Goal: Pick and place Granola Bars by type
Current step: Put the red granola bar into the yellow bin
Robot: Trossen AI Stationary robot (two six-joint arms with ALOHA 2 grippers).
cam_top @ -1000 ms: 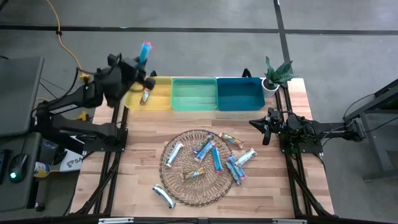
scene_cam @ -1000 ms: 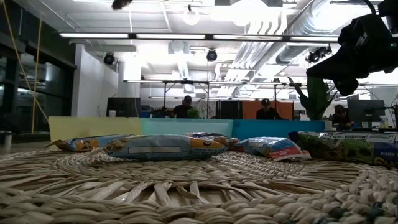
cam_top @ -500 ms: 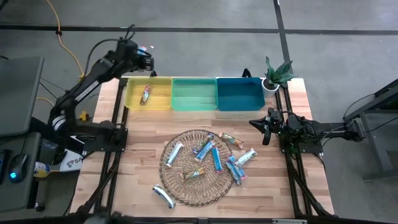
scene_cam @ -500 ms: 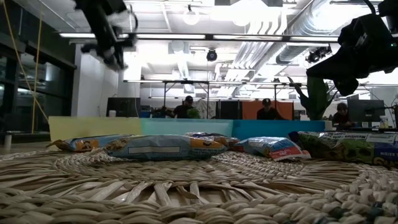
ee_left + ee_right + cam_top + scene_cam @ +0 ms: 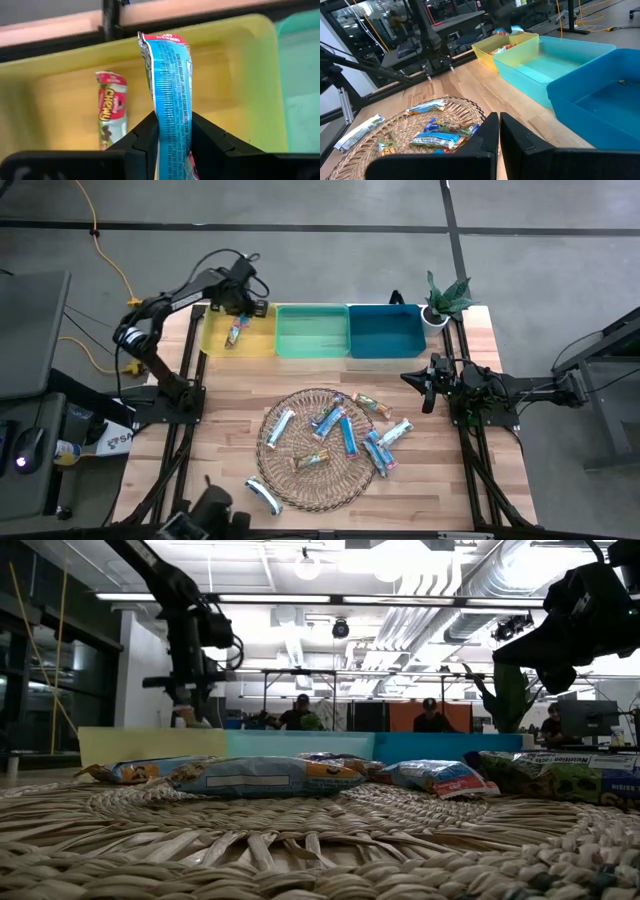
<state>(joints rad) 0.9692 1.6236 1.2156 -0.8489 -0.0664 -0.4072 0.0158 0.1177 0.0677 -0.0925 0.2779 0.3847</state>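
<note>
My left gripper point(image 5: 250, 307) points steeply down over the middle of the far side of the yellow bin point(image 5: 215, 338), shut on a blue-wrapped granola bar point(image 5: 169, 85). A red-and-white bar point(image 5: 111, 114) lies flat on that bin's floor. Several more bars point(image 5: 345, 435) lie on the round wicker mat point(image 5: 300, 480), and one bar point(image 5: 264, 494) lies on the table by the mat's near left rim. My right gripper point(image 5: 428, 383) waits shut at the table's right side, level, holding nothing. My left gripper pinches the blue bar between its two fingers point(image 5: 150, 131), part-way along its length point(image 5: 172, 112), the fingers lying across it. It comes from above, slanting down. The bar's longer free end point(image 5: 162, 42) sticks out past the fingertips, over the yellow bin's floor.
A green bin point(image 5: 312, 332) and a blue bin point(image 5: 386, 332) stand in a row right of the yellow one along the far edge. A small potted plant point(image 5: 445, 298) stands at the far right corner. Bare wood lies between bins and mat.
My left gripper has swung from high beyond the table's far left corner down and toward the near edge, ending over the yellow bin. It has tipped from about level to pointing steeply down and rolled. The blue bar, once pointing up, now points down into the bin.
</note>
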